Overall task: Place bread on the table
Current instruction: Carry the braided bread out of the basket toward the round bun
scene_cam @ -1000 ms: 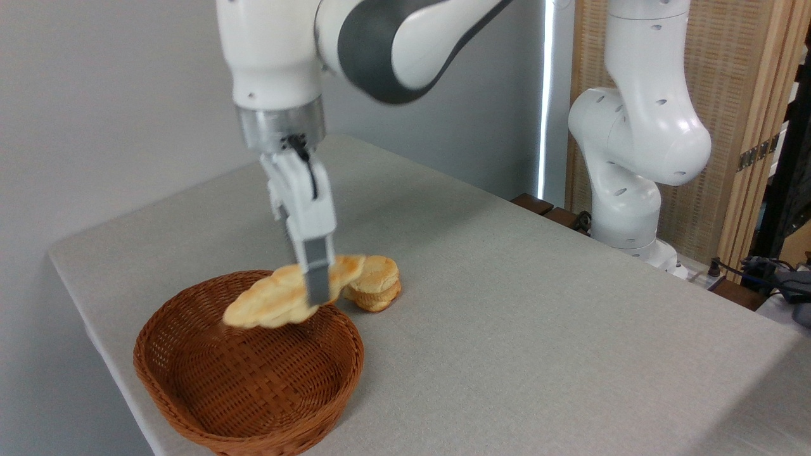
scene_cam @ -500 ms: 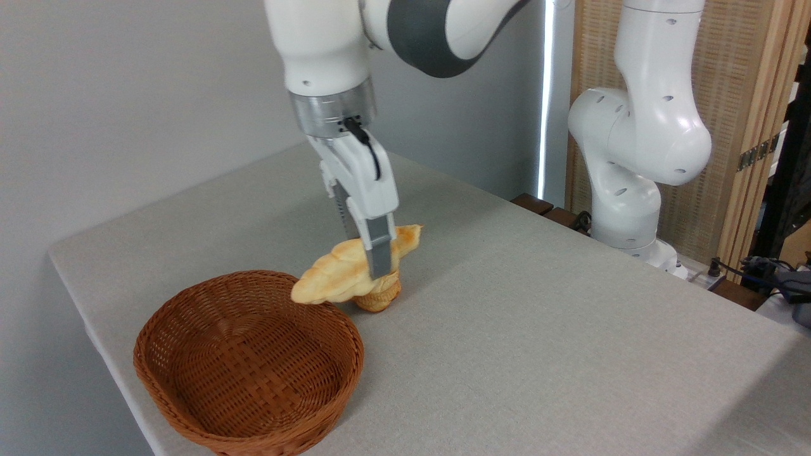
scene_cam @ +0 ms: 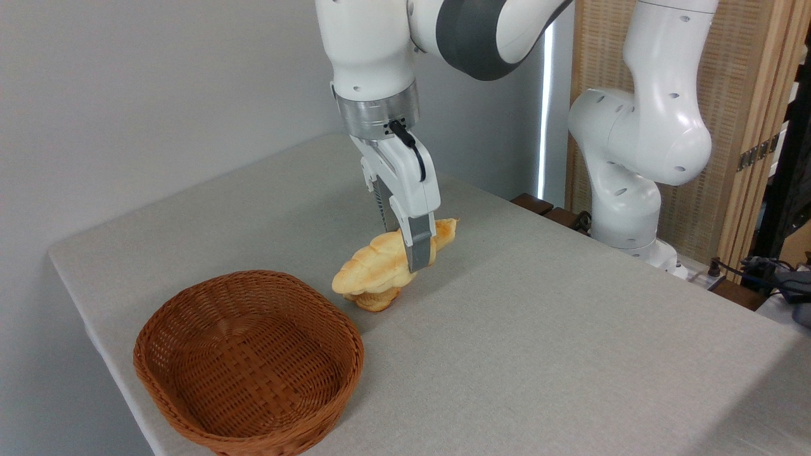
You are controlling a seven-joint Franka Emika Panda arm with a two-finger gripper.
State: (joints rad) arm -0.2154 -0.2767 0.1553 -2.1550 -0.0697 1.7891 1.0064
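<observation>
The bread (scene_cam: 380,266), a long pale golden braided loaf with a toasted pointed end at the upper right, hangs tilted above the grey table (scene_cam: 538,329). My gripper (scene_cam: 419,253) is shut on it near its right half, fingers pointing down. The loaf is to the right of the wicker basket and covers most of a small round bun (scene_cam: 377,300) lying on the table beneath its left end.
An empty brown wicker basket (scene_cam: 248,362) stands near the table's front left edge. The arm's white base (scene_cam: 627,190) rises at the far right edge of the table. Cables and dark gear (scene_cam: 773,278) lie at the far right.
The gripper has carried the bread to the right, out from above the basket to over the table, in front of the small bun.
</observation>
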